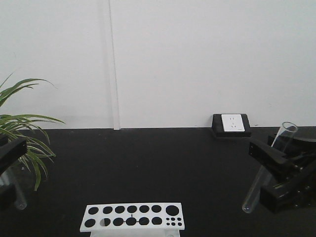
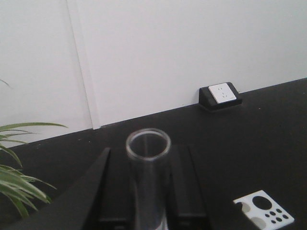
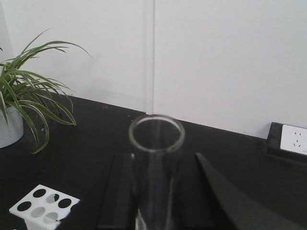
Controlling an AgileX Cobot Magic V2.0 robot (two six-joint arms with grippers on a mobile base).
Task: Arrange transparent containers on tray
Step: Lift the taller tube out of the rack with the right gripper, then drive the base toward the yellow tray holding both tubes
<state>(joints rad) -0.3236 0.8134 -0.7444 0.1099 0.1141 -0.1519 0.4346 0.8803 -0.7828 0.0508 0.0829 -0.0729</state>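
Each of my grippers is shut on one of the transparent containers, both clear glass test tubes. My left gripper (image 1: 9, 173) sits at the far left edge, and its tube's (image 1: 19, 197) rounded bottom hangs below the fingers. In the left wrist view that tube's open rim (image 2: 148, 143) rises between the black fingers (image 2: 115, 187). My right gripper (image 1: 257, 173) holds its tube (image 1: 285, 134) tilted, rim up to the right and bottom down to the left. In the right wrist view the rim (image 3: 156, 133) stands between the fingers (image 3: 125, 191). The tray is the white holed rack at the front centre.
The white holed tube rack (image 1: 132, 217) stands at the front centre of the black table (image 1: 158, 163); part of it shows in both wrist views (image 2: 263, 213) (image 3: 43, 206). A potted plant (image 1: 22, 128) is at the left, a socket box (image 1: 231, 124) by the back wall.
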